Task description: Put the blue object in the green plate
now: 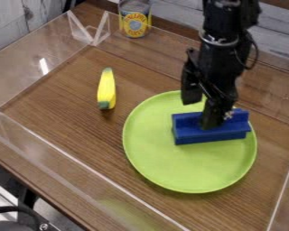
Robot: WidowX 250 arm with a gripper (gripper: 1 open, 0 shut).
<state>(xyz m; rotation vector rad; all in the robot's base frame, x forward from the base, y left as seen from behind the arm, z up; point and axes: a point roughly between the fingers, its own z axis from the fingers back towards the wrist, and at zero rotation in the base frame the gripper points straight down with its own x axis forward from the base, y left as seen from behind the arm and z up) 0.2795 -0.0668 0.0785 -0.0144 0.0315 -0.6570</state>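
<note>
Leftmost, banana [106, 89] alone on wood; rightward, block [211, 127] on plate [151, 158], near its right rim, bare green at left and front; claw [209, 115] covers block's upper edge, finger spacing and contact indeterminable.

Block [209, 132] sitting in plate [158, 161], toward its right side. Plate resting on surface [62, 144]. Banana [106, 89] lying left of plate, apart from it. Can [134, 18] standing behind plate and banana, near the surface's far edge.
</note>
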